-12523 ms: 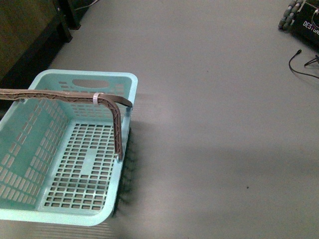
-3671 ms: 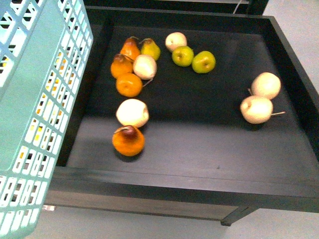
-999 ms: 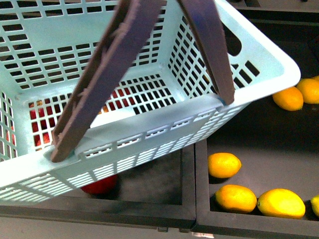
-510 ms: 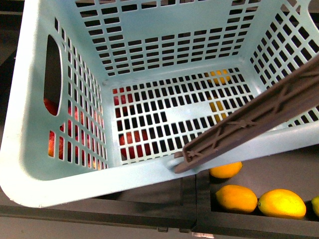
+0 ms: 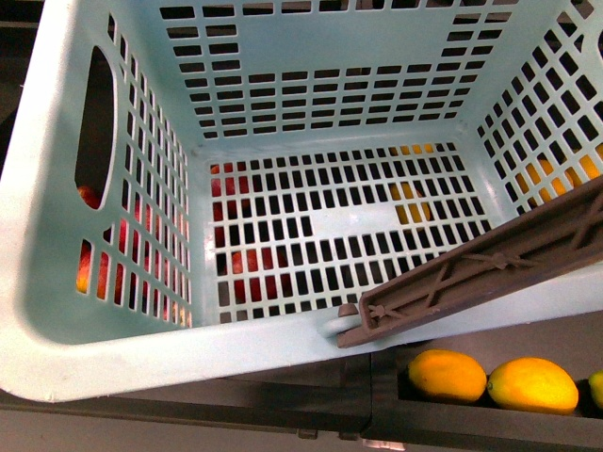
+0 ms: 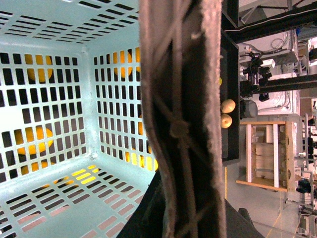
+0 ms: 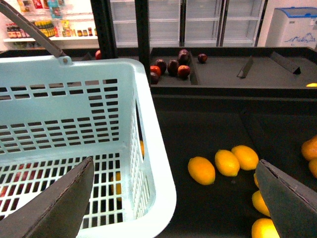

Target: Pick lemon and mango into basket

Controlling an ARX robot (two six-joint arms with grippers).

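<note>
The teal basket [image 5: 122, 339] fills the front view, hanging empty over black fruit trays. Its brown handle [image 5: 490, 268] crosses the lower right. In the left wrist view my left gripper [image 6: 181, 208] is shut on that handle [image 6: 178, 99]. Two lemons [image 5: 447, 375] lie in the tray just below the basket's rim. The right wrist view shows three lemons [image 7: 227, 162] in a row on the black tray, right of the basket's wall [image 7: 148, 148]. My right gripper [image 7: 174, 163] is open above the rim and tray, holding nothing. I cannot pick out a mango.
Red fruits [image 5: 247, 273] show through the basket's slotted floor. Dark red fruits [image 7: 171, 67] lie in a farther tray, behind a black divider [image 7: 198, 91]. More orange fruits [image 7: 310, 148] sit at the tray's far right edge.
The basket has swung round and sunk a little in the front view. Its rim and handle now cover a lemon that showed below it half a second ago.
</note>
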